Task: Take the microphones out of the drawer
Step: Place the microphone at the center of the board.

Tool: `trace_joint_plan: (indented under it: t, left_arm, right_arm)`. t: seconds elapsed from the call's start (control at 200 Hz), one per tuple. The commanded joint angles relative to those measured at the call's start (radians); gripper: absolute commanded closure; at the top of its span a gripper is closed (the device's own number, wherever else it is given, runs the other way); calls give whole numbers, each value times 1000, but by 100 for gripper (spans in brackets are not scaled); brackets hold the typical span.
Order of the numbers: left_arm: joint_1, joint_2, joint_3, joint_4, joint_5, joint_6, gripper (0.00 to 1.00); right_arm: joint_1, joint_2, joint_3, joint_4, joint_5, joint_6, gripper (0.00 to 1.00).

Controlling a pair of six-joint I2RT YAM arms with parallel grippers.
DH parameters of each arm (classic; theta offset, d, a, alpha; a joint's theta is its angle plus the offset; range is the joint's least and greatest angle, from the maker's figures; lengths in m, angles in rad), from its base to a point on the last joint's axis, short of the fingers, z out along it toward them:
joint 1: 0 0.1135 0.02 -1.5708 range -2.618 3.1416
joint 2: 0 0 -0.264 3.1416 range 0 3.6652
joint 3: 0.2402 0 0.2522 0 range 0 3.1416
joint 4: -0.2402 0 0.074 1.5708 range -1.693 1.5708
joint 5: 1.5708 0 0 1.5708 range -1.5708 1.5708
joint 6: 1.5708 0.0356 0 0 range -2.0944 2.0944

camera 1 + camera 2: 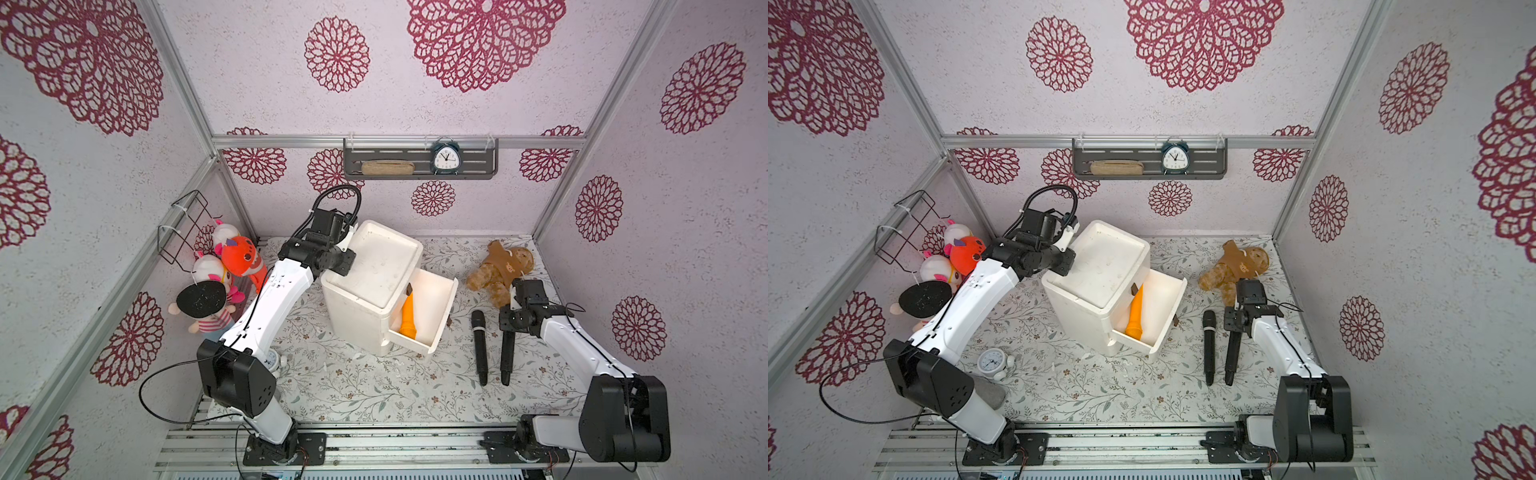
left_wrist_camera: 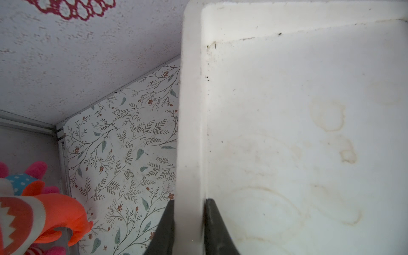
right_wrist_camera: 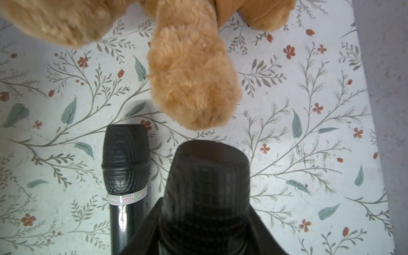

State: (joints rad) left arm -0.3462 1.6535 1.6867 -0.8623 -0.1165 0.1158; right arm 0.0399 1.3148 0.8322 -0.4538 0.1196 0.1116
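left pincer (image 2: 189, 201): clenched on the raised rim of the white cabinet (image 1: 374, 266), a finger either side, on its left side
right pincer (image 3: 204, 216): grasping a black microphone (image 1: 506, 353) by the head, near the worktop's (image 1: 374, 386) right edge, just below the teddy bear (image 1: 496, 266)
second microphone (image 1: 480, 345): flat on the worktop, just beside the held one, on the drawer side
drawer (image 1: 451, 299): pulled open, orange tapered thing (image 1: 408, 318) lying inside
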Motion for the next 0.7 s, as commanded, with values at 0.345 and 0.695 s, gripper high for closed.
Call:
trace_joint_plan:
  t: [0.345, 0.695]
  left_arm:
    - [0, 40, -32, -71, -81, 34, 99]
    - [-2, 46, -30, -72, -78, 33, 99]
  right_arm:
    - [-2, 106, -24, 80, -48, -20, 100]
    - [-3, 191, -23, 90, 3, -10, 78]
